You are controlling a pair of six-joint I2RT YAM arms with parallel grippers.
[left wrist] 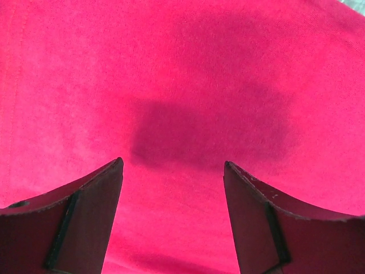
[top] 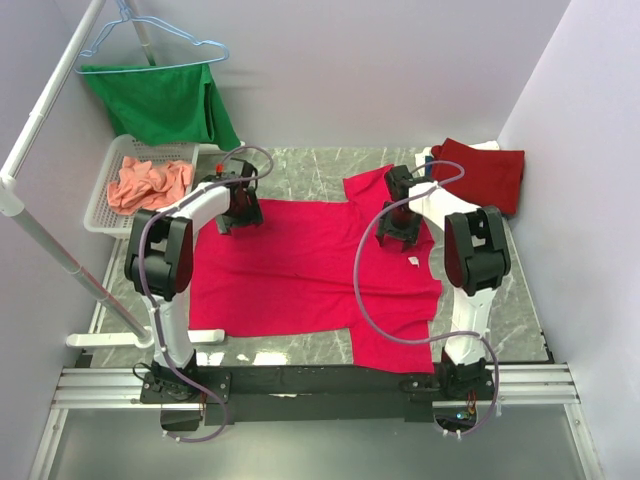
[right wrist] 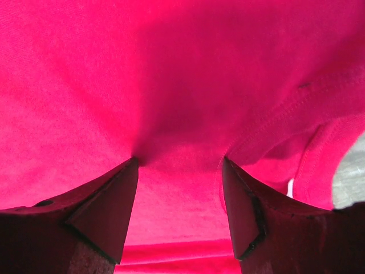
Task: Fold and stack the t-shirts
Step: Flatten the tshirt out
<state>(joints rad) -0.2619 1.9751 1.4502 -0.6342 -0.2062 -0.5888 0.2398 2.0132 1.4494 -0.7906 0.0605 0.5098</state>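
Pinkish-red t-shirt [top: 300, 270] lies spread beneath both parted jaws, gripped by neither.

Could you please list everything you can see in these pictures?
red shirt: 1, pinkish-red, spread flat mid-table
dark shirt: 1, dark red, folded, far right corner
orange shirt: 1, salmon, crumpled in basket
basket: 1, white, far left
green garment: 1, green, hanging far left
rail: 1, white, left side
table: 1, grey marble
left hand: 1, dark, open over red shirt
right hand: 1, dark, open, near red shirt's collar
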